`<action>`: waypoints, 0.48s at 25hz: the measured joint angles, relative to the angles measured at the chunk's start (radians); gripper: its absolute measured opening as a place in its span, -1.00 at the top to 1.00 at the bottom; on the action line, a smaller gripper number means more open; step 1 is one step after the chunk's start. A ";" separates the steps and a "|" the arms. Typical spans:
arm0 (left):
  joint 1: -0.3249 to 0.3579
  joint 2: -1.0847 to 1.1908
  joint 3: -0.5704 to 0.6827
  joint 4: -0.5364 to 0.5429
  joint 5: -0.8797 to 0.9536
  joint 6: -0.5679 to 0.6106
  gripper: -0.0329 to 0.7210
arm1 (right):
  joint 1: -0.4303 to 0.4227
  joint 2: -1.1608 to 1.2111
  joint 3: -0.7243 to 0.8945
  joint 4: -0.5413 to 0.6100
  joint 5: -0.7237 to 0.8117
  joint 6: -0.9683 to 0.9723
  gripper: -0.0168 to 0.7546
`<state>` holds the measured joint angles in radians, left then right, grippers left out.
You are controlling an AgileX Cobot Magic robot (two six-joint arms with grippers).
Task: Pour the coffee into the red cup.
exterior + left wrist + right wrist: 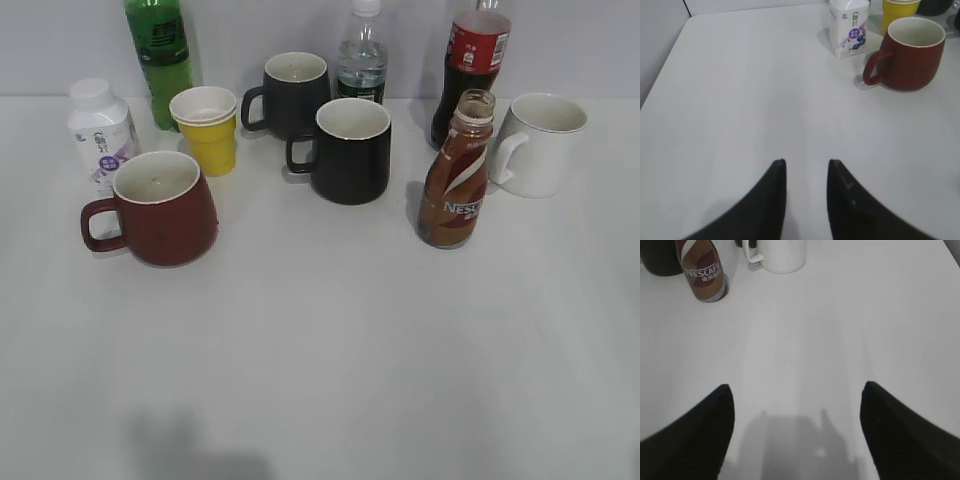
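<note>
The white table [330, 340] carried everything. At left stood the red cup [160, 208], a white jar [101, 130] and yellow paper cups [207, 130]; two black mugs [345, 150] at centre; the coffee bottle [456, 180], a white mug [538, 143] at right; three bottles [160, 55] behind.

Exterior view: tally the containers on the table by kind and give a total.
Mugs: 4 (red cup, two black mugs, white mug)
Paper cups: 1 visible stack (yellow paper cup)
Bottles: 5 (coffee bottle, cola bottle, green bottle, clear water bottle, white bottle)
Total: 10
</note>
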<state>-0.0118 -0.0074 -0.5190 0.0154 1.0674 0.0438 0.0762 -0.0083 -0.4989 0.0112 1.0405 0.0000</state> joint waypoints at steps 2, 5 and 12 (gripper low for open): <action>0.000 0.000 0.000 0.000 0.000 0.000 0.32 | 0.000 0.000 0.000 0.000 0.000 0.000 -0.57; 0.000 0.000 0.000 0.000 0.000 0.000 0.32 | 0.000 0.000 0.000 0.000 0.000 0.000 -0.57; 0.000 0.000 0.000 0.000 0.000 0.000 0.32 | 0.000 0.000 0.000 0.000 0.000 0.000 -0.57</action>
<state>-0.0118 -0.0074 -0.5190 0.0154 1.0674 0.0438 0.0762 -0.0083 -0.4989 0.0112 1.0405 0.0000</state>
